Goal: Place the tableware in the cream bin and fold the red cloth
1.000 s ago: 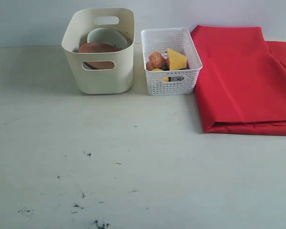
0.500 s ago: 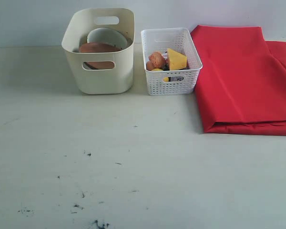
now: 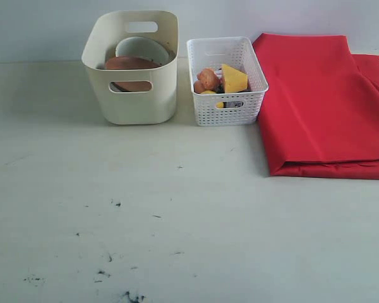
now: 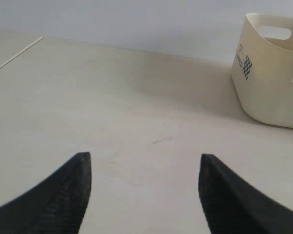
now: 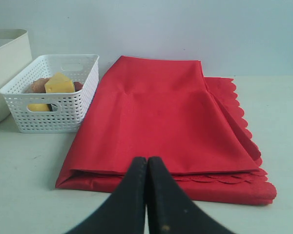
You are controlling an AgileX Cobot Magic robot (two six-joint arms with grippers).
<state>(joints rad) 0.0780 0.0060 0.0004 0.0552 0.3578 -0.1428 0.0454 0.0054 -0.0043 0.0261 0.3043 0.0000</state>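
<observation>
the cream bin (image 3: 132, 101) stands upright holding a round brown plate (image 3: 129, 64) and pale bowl (image 3: 141, 48); the red cloth (image 3: 322, 104) lies folded flat on the desk (image 3: 189, 221).

The exterior view stands at the near side of the pale table (image 3: 189, 221), raised, and looks down and away towards the far wall (image 3: 50, 25); it takes in the widest area. The left wrist view sits low over the table, facing far past the left gripper (image 4: 144, 168) to the tall oval cream plastic tub (image 4: 276, 83). The right wrist view, equally low, faces far over the right gripper (image 5: 146, 165), close to the folded bright red fabric cloth (image 5: 161, 122) and the white lattice plastic basket (image 5: 53, 114). All three share the tub; the exterior and right wrist views also share cloth and basket.
</observation>
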